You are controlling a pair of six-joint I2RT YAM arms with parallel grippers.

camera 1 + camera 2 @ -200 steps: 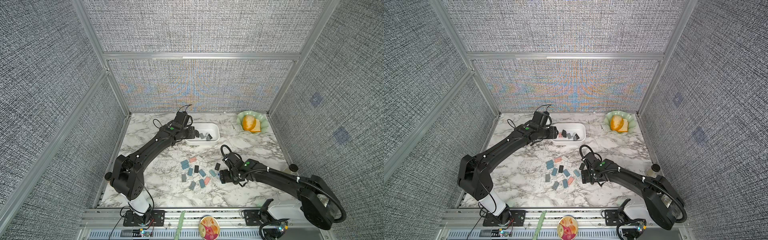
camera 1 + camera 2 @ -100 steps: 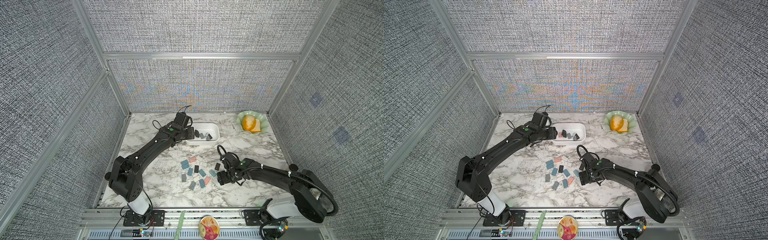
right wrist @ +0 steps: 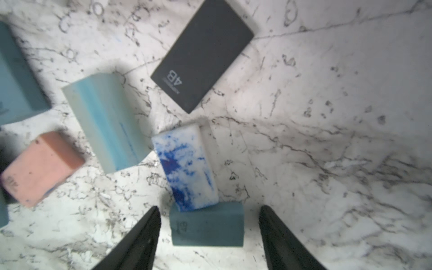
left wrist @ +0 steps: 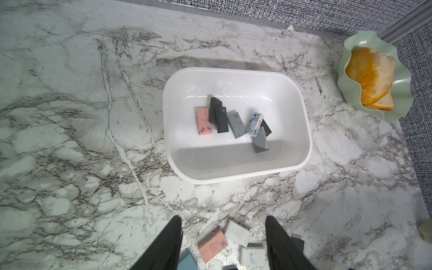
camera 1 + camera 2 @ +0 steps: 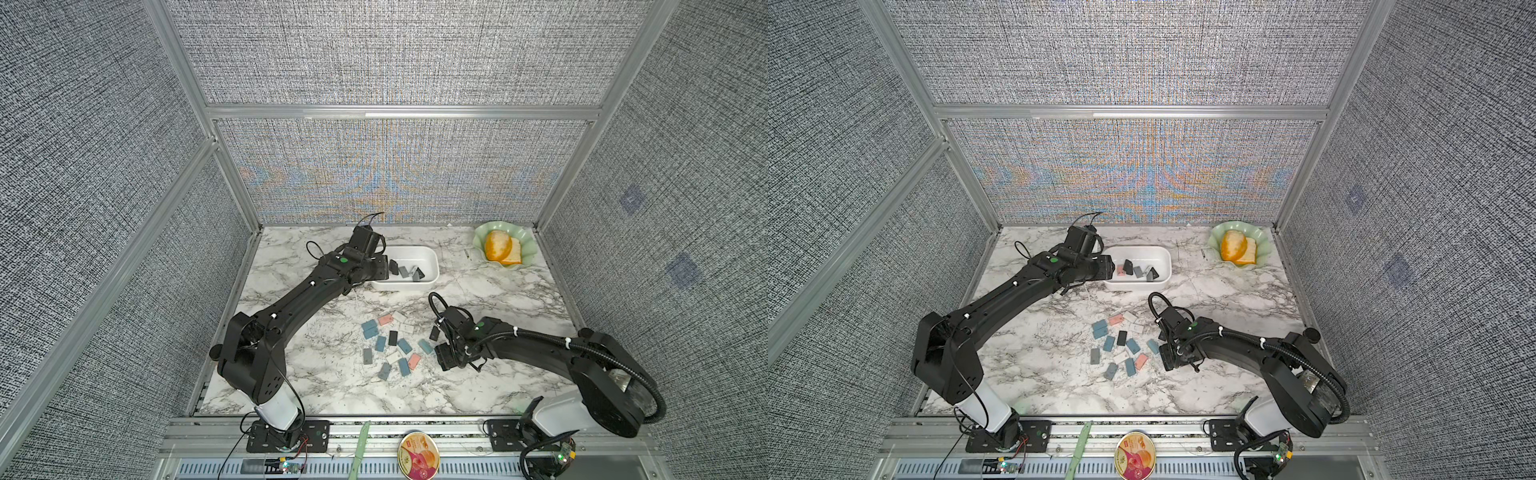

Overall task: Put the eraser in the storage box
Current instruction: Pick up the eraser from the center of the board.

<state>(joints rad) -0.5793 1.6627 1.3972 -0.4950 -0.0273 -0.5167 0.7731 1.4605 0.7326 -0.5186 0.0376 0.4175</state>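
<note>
Right fingers (image 5: 444, 362) pt down at the marble table (image 5: 332, 386), at approx 3 o'clock of the loose eraser cluster (image 5: 392, 345) mid-table. Right wrist view: the fingers are partly spread and straddle the teal eraser (image 3: 207, 225), which lies flat on the table btwn the tips. There's a thin gap each side, so neither finger touches it & nothing is gripped.

A white eraser w/ blue ink stains (image 3: 187, 168) touches the teal eraser's far edge. Just beyond lies a black 4B eraser (image 3: 203, 56), flat, apart from both. A pale blue eraser (image 3: 105, 124) & a pink eraser (image 3: 39, 168) lie near, not touching the teal one.

Left fingers (image 5: 382, 270) hover at the 9 o'clock end of the storage box (image 5: 407, 286). Left wrist view: also partly spread, empty, touching nothing.

The storage box sits at approx 12 o'clock of the cluster, well apart from the teal eraser. Inside it:
- a pink one (image 4: 203, 121)
- two black ones (image 4: 218, 117), side by side
- a grey-blue one (image 4: 236, 124)
- a white blue-stained one (image 4: 255, 124), propped on others
- a grey one (image 4: 260, 142)

A pale green scalloped dish (image 4: 402, 98) w/ orange-yellow food is at the table's 1 o'clock corner; can't tell what food.
</note>
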